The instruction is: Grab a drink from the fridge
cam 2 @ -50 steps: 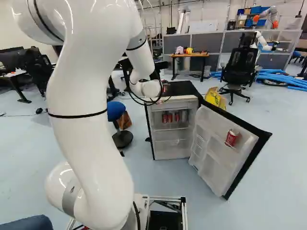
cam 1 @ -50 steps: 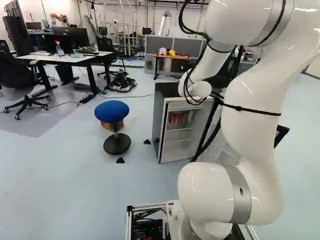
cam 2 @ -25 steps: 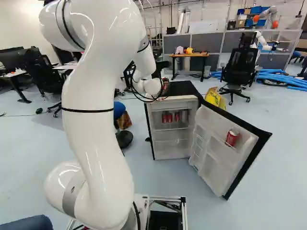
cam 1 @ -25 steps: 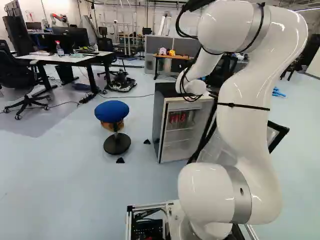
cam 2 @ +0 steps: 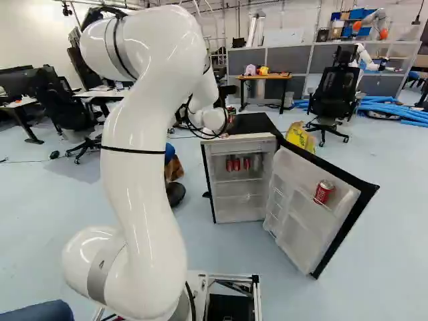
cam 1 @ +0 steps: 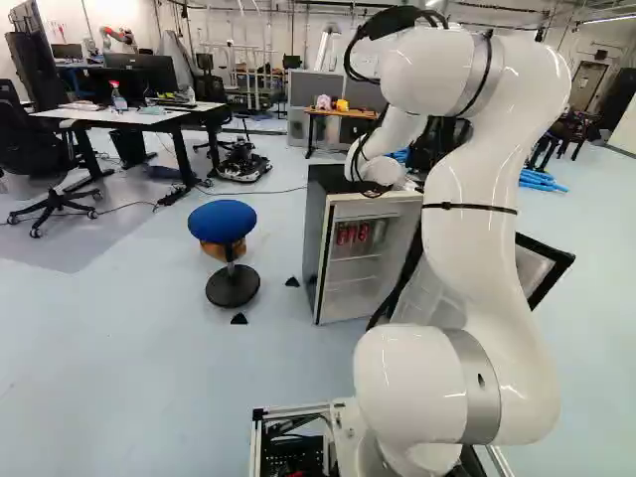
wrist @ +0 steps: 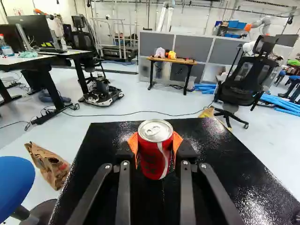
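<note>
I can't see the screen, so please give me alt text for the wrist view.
A red-and-silver metal can is gripped between two orange-padded black fingers over a glossy black fridge top. Beyond stand a small wooden table and a black office chair.

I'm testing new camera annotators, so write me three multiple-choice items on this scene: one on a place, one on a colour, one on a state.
1. Where is the red can in the wrist view?
A) On the floor
B) On an office chair
C) Between the fingers

2. What colour is the stool seat?
A) Blue
B) Green
C) Yellow

3. How is the fridge door?
A) Shut
B) Wide open
C) Taken off

1 C: orange pads press it from both sides.
2 A: the left base view shows it plainly.
3 B: it stands out from the fridge, shelves bared.
</note>
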{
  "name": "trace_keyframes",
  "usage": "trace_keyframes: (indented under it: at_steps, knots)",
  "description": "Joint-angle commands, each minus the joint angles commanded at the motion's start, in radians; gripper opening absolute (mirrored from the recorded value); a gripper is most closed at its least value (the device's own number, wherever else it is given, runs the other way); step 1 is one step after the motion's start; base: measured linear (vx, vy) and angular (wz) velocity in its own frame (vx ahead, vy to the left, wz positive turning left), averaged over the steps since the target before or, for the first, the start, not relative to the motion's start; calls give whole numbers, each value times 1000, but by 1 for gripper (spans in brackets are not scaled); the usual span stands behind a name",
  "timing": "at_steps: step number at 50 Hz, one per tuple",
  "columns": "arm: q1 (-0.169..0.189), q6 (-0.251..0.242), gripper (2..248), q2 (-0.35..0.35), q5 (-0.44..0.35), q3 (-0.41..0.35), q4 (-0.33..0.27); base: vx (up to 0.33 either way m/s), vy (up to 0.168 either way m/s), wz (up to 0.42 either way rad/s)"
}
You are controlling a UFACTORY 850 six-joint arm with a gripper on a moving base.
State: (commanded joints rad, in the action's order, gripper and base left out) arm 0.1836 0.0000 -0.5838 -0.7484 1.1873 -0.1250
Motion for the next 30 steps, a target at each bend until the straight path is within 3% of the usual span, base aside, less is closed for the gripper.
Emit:
trace_keyframes:
  at_steps: [30]
  knots:
    - [-9, 0, 93, -51, 53, 68, 57, 0, 0, 0]
